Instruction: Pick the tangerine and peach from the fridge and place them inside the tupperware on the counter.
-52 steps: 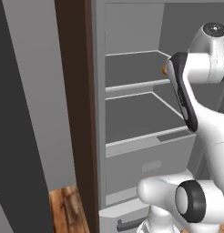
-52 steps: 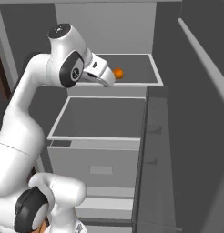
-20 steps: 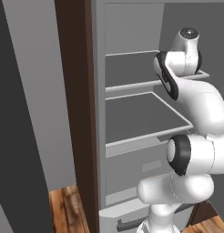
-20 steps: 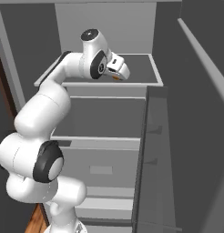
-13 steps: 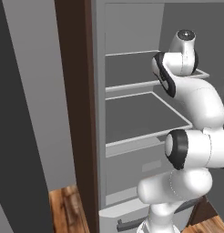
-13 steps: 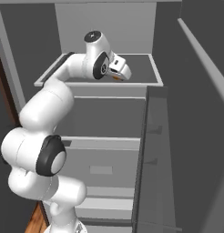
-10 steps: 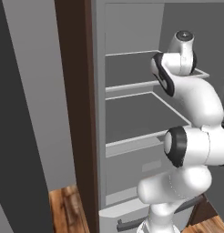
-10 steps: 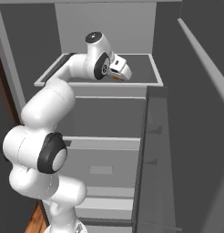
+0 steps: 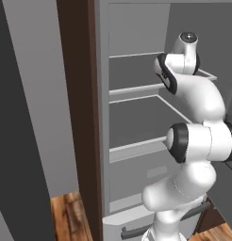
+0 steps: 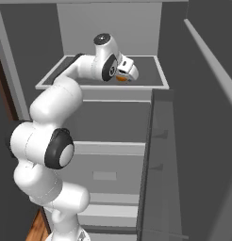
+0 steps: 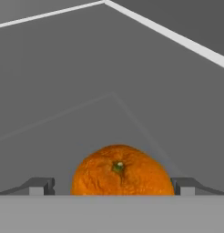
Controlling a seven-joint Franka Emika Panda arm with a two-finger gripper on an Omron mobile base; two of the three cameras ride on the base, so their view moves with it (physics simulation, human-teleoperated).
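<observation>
The arm [image 10: 56, 106] rises from the lower left of the right base view and bends toward the upper centre. The gripper [image 11: 114, 186] sits at bottom centre of the hand view, fingers [image 11: 40, 185] spread wide.

No writing, label, brand, number or sign can be read anywhere in these views.
</observation>
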